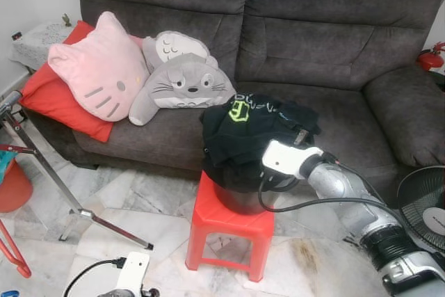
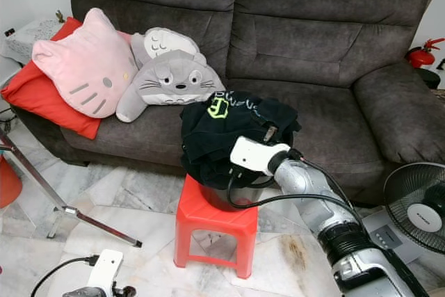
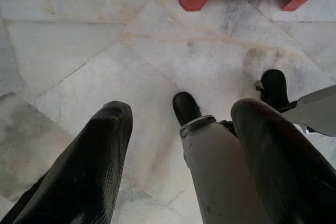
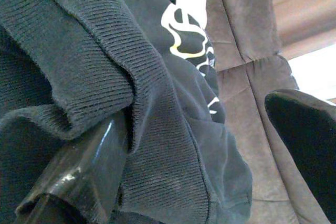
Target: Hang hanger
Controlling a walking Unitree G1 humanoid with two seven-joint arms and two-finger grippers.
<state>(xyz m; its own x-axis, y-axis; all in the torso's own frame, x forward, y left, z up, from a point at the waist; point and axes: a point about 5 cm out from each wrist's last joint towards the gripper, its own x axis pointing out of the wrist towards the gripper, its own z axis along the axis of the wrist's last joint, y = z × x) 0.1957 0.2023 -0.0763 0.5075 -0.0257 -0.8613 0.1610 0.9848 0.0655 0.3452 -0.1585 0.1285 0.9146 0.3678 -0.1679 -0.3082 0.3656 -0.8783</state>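
Black garment on red stool, sofa behind

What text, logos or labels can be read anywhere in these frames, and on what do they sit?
Black garment on the red stool: a yellow-green emblem and white lettering, too creased and small to read.
The same print in the right wrist view: white and yellow curves, cut off by folds, not readable.
Fan hub: a small dark label, too blurred to read.
No other text can be made out.
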